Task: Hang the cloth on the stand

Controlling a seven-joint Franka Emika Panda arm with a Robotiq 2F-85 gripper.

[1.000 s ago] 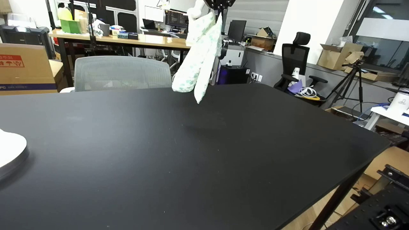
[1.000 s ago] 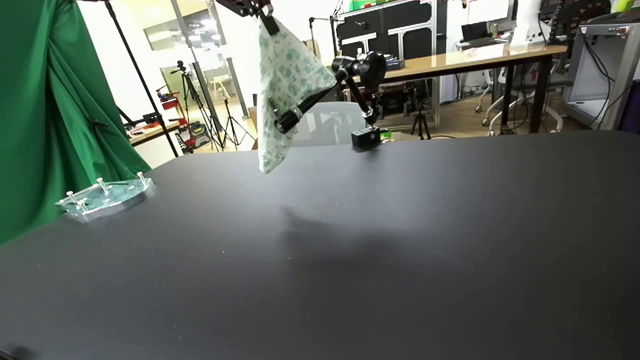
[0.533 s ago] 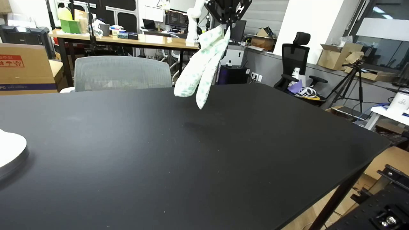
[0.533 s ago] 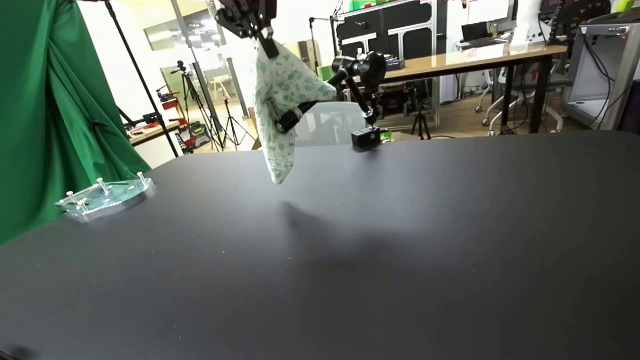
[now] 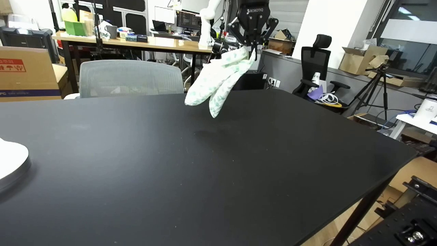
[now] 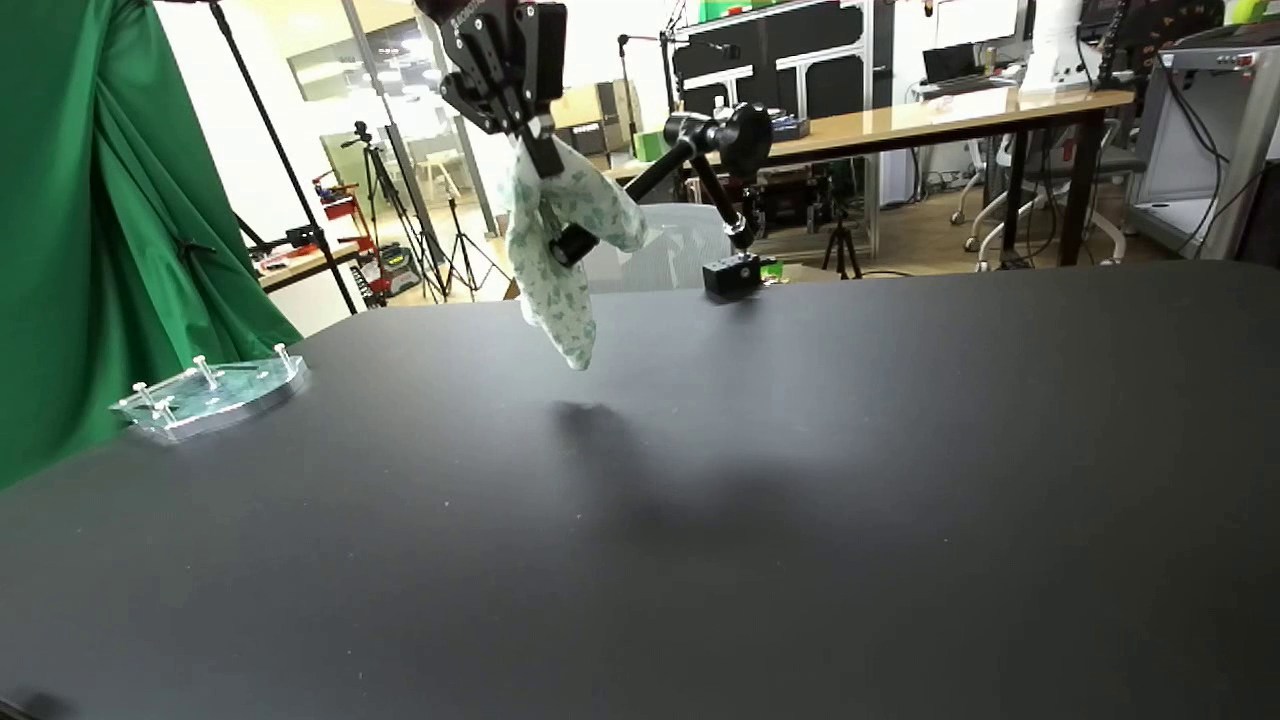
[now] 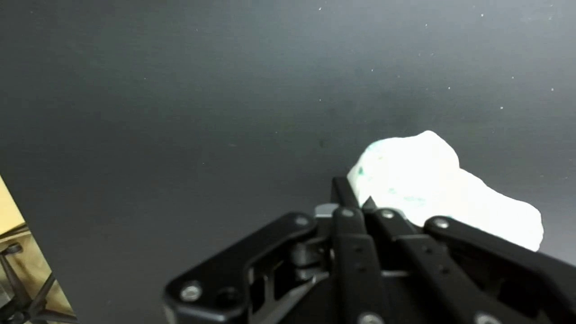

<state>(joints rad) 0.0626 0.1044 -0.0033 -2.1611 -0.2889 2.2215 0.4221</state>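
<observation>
1. Evidently, the black Robotiq gripper [image 5: 254, 52] is pointing downward, its jaws pinching an upper corner of the green-printed white cloth [image 5: 218, 76].
2. From that pinch the cloth is hanging above the black table [image 5: 153, 177], its lower tips dangling apart from the surface.
3. In an exterior view the fabric is drooping in two lobes, side by side, with a narrow gap between their ends.
4. Near the table's far edge, the black articulated stand [image 6: 745, 140] is rising from a block-shaped base [image 6: 733, 275] and reaching its rod [image 6: 657, 177] toward the cloth.
5. The cloth is covering a stretch of that rod, while the capped end [image 6: 572, 245] is showing in front of the fabric; whether the stand is bearing any weight, one cannot tell.
6. In the wrist view the gripper's fingers [image 7: 344, 192] are lying close together, and the cloth, mostly washed out to white, is spreading to the right beyond them.
7. Beside a green curtain [image 6: 90, 230], a clear pegged acrylic plate [image 6: 238, 402] is resting on the table.
8. A grey mesh chair [image 5: 131, 78] is standing beyond the table in both exterior views.
</observation>
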